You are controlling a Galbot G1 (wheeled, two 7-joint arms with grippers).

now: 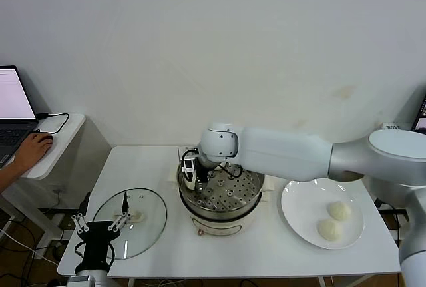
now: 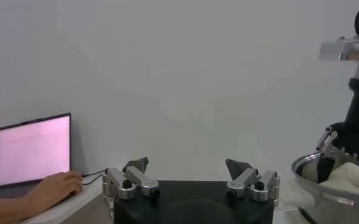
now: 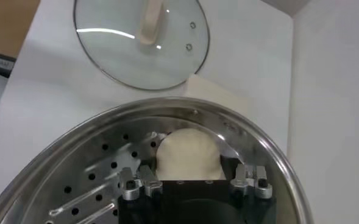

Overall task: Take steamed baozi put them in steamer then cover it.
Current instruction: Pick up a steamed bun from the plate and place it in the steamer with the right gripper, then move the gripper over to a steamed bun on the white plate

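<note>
The steamer stands mid-table, its perforated tray showing. My right gripper reaches into its left side. In the right wrist view one baozi lies on the tray against the steamer wall, between the gripper fingers, which stand open with a dark gap on one side. Two more baozi sit on the white plate to the right. The glass cover lies flat at the table's left. My left gripper hovers open and empty at the cover's near-left edge.
A side desk at the far left holds a laptop, with a person's hand beside it. My right arm crosses above the table from right to centre. In the left wrist view the steamer shows off to one side.
</note>
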